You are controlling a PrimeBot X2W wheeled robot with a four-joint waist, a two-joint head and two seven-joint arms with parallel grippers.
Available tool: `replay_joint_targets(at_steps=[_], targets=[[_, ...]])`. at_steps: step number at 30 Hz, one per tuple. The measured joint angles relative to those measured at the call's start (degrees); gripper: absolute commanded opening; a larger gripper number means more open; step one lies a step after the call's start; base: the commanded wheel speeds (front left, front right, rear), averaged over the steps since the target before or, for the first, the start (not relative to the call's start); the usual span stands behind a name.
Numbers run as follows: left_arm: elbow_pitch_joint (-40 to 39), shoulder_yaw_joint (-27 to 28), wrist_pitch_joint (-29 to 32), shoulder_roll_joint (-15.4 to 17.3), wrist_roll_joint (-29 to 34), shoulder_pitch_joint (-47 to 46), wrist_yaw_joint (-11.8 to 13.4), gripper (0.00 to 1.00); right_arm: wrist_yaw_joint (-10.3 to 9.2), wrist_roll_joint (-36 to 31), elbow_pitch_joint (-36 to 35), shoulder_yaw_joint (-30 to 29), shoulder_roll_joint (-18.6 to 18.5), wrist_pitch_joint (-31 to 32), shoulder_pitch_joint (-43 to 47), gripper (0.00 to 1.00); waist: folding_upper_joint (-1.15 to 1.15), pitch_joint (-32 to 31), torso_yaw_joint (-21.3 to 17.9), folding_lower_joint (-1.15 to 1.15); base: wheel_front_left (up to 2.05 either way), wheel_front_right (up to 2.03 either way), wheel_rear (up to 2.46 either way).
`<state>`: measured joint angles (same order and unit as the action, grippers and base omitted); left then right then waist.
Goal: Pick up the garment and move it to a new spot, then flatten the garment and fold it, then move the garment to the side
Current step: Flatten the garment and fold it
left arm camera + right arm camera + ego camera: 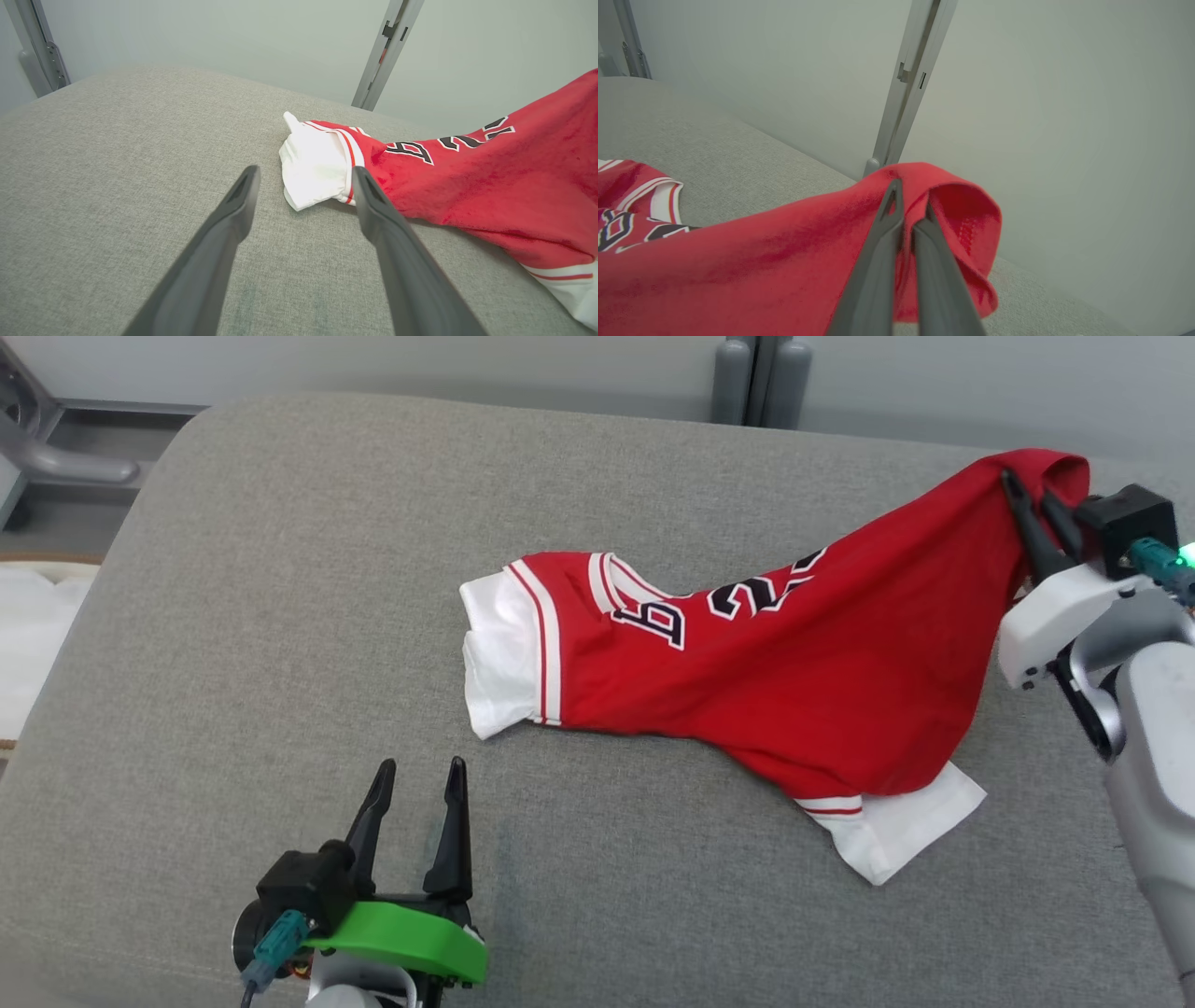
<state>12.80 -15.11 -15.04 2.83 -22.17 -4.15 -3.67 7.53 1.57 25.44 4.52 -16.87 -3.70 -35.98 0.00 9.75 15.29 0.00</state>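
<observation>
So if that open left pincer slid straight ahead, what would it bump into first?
Probably the white sleeve of the garment, lying just ahead of the left pincer, though depth is hard to judge.

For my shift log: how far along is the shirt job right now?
Done: the right gripper is shut on a red edge of the garment and holds that end raised. In hand: the move, with both white sleeves lying on the grey cushion. Left: flattening, folding and setting aside; the left gripper is open, holding nothing.
</observation>
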Motion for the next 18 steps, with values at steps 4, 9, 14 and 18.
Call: replay_joint_targets(at_steps=[4,9,14,18], targets=[[-0.46,-1.47,0.00,0.01,-0.97,-1.16,0.24,1.00,0.00,-1.93,7.71,-1.43,-2.54,-2.10,-5.81,0.00,0.00,2.19,1.35,0.00,0.00,0.00,0.00],[-0.76,-2.60,0.00,0.01,-1.57,-2.18,0.73,1.00,0.00,-3.81,16.56,-2.64,-2.66,-4.49,-12.14,0.00,0.00,4.66,2.53,0.00,0.00,0.00,0.00],[-0.64,-3.45,0.00,0.01,-1.89,-3.27,0.94,1.00,0.00,-5.87,23.73,-4.79,-1.59,-7.49,-15.68,1.00,0.00,6.00,2.74,0.00,0.00,0.00,0.00],[-0.46,-3.41,0.00,0.01,-1.91,-3.54,1.20,1.00,0.00,-6.88,26.74,-5.39,-0.13,-9.81,-16.41,1.00,0.00,5.84,1.93,0.00,0.00,0.00,0.00]])
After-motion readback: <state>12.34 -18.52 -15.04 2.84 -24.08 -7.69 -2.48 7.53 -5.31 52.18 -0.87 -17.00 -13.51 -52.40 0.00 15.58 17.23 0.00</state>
